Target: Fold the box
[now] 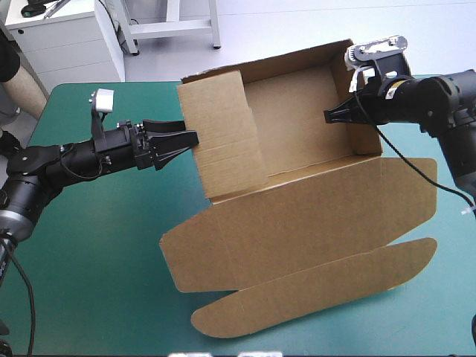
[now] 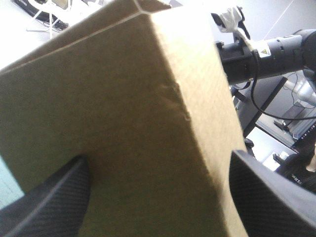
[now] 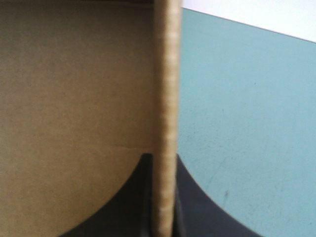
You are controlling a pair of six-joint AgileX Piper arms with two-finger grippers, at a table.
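The brown box (image 1: 297,216) sits mid-table with its back and side walls raised and its lid and rounded flap lying flat toward the front edge. My left gripper (image 1: 186,141) is open against the outside of the box's left wall. In the left wrist view that wall (image 2: 123,123) fills the space ahead of the left gripper (image 2: 158,158), whose black fingers (image 2: 54,197) stand wide apart. My right gripper (image 1: 332,114) is shut on the box's right wall near its top. In the right wrist view the wall's edge (image 3: 167,98) runs between the nearly closed fingers of the right gripper (image 3: 163,160).
Bare teal-green cover (image 1: 89,260) lies left and front-left of the box. The flat flap (image 1: 312,286) reaches close to the table's front edge. A white cabinet (image 1: 67,37) stands beyond the far left corner. The right arm (image 2: 266,52) shows past the box's wall.
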